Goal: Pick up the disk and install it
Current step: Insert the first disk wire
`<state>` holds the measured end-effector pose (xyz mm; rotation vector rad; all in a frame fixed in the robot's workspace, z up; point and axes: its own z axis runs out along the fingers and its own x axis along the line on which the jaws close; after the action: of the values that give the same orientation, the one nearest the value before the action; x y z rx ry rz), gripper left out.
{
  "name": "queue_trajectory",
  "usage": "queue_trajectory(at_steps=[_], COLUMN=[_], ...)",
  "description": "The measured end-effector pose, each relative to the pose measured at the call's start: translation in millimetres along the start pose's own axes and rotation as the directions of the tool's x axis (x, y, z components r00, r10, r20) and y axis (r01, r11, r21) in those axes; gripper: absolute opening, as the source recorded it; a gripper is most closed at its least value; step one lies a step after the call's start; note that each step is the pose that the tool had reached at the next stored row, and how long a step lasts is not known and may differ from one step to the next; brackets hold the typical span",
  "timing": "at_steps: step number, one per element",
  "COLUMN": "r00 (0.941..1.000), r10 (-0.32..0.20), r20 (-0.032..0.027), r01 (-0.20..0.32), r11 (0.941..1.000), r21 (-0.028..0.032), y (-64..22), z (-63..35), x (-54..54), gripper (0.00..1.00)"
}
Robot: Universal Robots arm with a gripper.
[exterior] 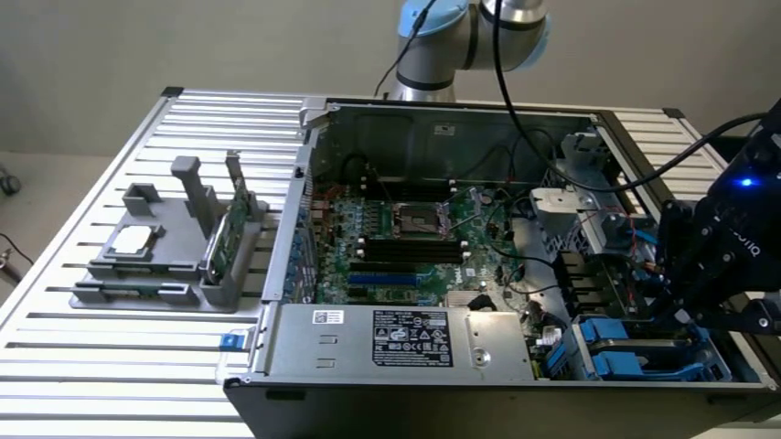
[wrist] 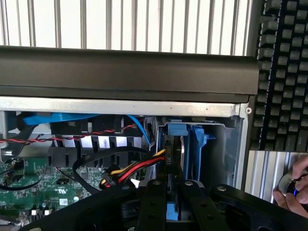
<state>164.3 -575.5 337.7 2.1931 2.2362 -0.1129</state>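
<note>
A: What is the gripper (wrist: 168,199) doing?
B: Clenched on the disk (wrist: 174,211), standing on edge in the computer case's (exterior: 366,402) blue bay (wrist: 192,149), cables (wrist: 137,168) just beside.

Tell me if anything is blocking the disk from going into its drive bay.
Nothing visible blocks it. In the wrist view the disk, in its blue carrier, already stands edge-on inside the blue drive bay, directly ahead of the gripper. The red and yellow cables run beside it, not across its path.
</note>
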Motion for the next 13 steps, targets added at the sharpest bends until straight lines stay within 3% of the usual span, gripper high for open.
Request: queue_trajectory(at_steps=[13], r00=[1.0000], r10=[0.004], r20=[0.0004], r01=[-0.004], r11=[1.0000], r21=[-0.0016], y=[0.0], z=[3.7], x=[0.4], gripper=[0.16])
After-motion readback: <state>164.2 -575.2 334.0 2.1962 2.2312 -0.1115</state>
